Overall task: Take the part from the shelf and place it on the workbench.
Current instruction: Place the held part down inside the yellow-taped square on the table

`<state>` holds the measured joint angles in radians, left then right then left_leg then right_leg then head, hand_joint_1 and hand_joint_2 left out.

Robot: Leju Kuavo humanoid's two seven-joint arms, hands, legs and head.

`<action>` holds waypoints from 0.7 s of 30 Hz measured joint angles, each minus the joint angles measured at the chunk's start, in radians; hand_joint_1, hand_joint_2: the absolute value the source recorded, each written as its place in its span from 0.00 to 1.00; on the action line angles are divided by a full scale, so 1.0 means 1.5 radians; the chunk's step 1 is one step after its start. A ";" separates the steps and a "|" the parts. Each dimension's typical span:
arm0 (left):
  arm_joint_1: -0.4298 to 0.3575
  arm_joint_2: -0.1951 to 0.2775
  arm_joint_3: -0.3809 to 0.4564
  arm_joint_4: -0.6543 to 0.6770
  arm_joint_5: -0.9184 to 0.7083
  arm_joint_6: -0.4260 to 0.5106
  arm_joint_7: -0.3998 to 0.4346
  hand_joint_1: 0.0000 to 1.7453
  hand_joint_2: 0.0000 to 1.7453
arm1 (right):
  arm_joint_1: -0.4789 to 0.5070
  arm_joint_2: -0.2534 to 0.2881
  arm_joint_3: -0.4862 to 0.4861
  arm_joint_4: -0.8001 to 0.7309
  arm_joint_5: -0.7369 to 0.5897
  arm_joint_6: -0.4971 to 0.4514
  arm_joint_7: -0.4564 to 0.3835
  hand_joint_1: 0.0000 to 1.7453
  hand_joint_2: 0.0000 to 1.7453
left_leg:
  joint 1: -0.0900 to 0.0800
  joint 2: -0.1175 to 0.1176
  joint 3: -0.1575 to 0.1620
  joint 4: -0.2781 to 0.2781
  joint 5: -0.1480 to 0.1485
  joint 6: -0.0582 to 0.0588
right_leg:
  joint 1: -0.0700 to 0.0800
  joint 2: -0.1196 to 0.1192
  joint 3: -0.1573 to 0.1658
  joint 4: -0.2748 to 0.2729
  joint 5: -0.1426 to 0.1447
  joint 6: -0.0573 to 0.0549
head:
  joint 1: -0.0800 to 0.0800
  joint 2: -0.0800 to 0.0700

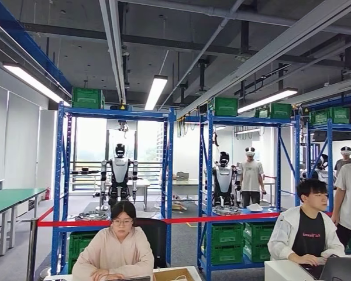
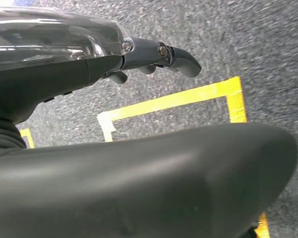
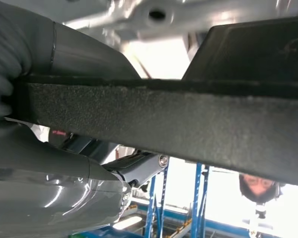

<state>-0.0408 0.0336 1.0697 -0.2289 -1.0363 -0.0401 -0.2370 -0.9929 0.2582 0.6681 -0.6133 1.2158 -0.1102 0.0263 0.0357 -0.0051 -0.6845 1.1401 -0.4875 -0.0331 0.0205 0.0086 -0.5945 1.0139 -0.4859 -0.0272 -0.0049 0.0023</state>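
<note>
Over rough grey carpet with yellow tape lines, I see my left hand (image 2: pixel 155 54) hanging, its dark fingers (image 2: pixel 183 60) loosely curled around nothing. Farther right, my right hand (image 3: pixel 102 173) presses its thumb and fingers against a flat, dark, grainy-edged part (image 3: pixel 170 124). Far off stand blue steel shelves (image 1: pixel 112 114) holding green ribbed crates (image 1: pixel 88 98).

head: level, far, facing blue shelves (image 1: pixel 116 175) | left wrist: floorward | right wrist: upward, shelves shared
</note>
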 joint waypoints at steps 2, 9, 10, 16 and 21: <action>-0.001 -0.001 0.007 0.000 -0.004 0.002 -0.005 0.00 1.00 | 0.023 0.000 -0.006 0.000 0.016 -0.009 -0.008 1.00 1.00 | -0.001 -0.001 0.022 -0.047 0.013 0.003 | 0.002 0.002 -0.005 0.011 -0.006 0.006 | -0.001 0.000; -0.003 -0.005 0.016 0.000 -0.018 0.004 -0.019 0.00 1.00 | 0.077 0.004 -0.009 0.003 0.037 -0.014 -0.029 1.00 1.00 | -0.002 -0.002 0.026 -0.054 0.009 0.022 | -0.005 0.001 -0.048 0.109 -0.063 0.025 | -0.001 0.000; -0.004 -0.005 0.017 0.000 -0.020 0.004 -0.022 0.00 1.00 | 0.083 0.005 -0.009 0.006 0.039 -0.014 -0.030 1.00 1.00 | -0.002 -0.002 0.027 -0.054 0.008 0.023 | -0.007 0.001 -0.070 0.154 -0.080 0.027 | -0.001 0.000; -0.005 -0.006 0.020 0.000 -0.030 0.002 -0.040 0.00 1.00 | 0.102 0.017 -0.008 0.023 0.048 -0.021 -0.031 0.25 0.25 | -0.004 -0.003 0.030 -0.055 0.006 0.022 | -0.006 0.001 -0.037 0.057 -0.008 0.020 | -0.001 0.000; -0.006 -0.006 0.026 0.000 -0.033 -0.001 -0.050 0.00 1.00 | 0.101 0.027 -0.009 0.034 0.049 -0.025 -0.033 0.00 0.00 | -0.002 -0.002 0.033 -0.059 0.004 0.008 | -0.001 0.001 -0.013 0.006 0.004 0.006 | -0.001 0.000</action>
<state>-0.0502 0.0240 1.1091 -0.2289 -1.0860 -0.0410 -0.3116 -0.8418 0.2990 0.6547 -0.5620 1.2890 -0.1483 -0.0234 0.0328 -0.0083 -0.6348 1.0519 -0.4821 -0.0213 0.0183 0.0108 -0.6139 1.0236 -0.4795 -0.0188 -0.0058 0.0023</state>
